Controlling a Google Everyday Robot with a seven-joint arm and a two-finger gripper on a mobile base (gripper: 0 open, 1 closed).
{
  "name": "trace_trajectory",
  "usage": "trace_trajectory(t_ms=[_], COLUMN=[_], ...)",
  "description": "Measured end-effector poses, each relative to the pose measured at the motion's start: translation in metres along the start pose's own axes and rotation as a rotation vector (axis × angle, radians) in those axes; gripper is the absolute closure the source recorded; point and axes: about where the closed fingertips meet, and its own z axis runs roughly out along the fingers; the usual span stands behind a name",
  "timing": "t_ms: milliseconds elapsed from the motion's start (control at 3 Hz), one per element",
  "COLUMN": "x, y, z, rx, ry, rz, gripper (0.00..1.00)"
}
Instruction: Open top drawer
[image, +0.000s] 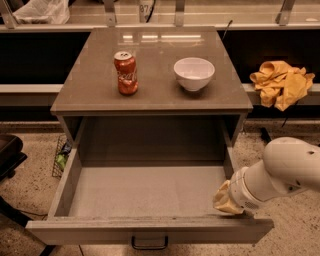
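Closest to me is the front panel of the top drawer (90, 231), pulled well out of the cabinet, with its small black handle (149, 244) below and to the left of the claw (226, 199). The claw sits at the drawer's right end, just behind the front panel and close against the right side wall, low in that near corner. I see only a tan tip on the end of the white arm (285, 170), which comes in from the right. Whether the claw is open or shut I cannot tell, nor whether it has hold of anything. The drawer's plain grey floor runs off to the claw's left, and its back wall stands beyond it in shadow under the cabinet top. Farther on and above the claw is the brown surface (165, 95). A white bowl (194, 73) stands on it a little left of the claw's line, and a red soda can (126, 73) stands upright farther left, well apart from the bowl. Beyond the claw to the right, a crumpled yellow cloth (281, 83) lies on a ledge beside the cabinet. Farthest away, up at the far left, is a pale plastic bag (42, 11).
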Motion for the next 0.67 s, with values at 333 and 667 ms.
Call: trace_trajectory(t_ms=[333, 667], x=[0.000, -0.003], y=[0.000, -0.017], z=[0.000, -0.002], rx=[0.000, 0.009], ry=[0.000, -0.026], rz=[0.000, 0.019], gripper=[1.00, 1.00])
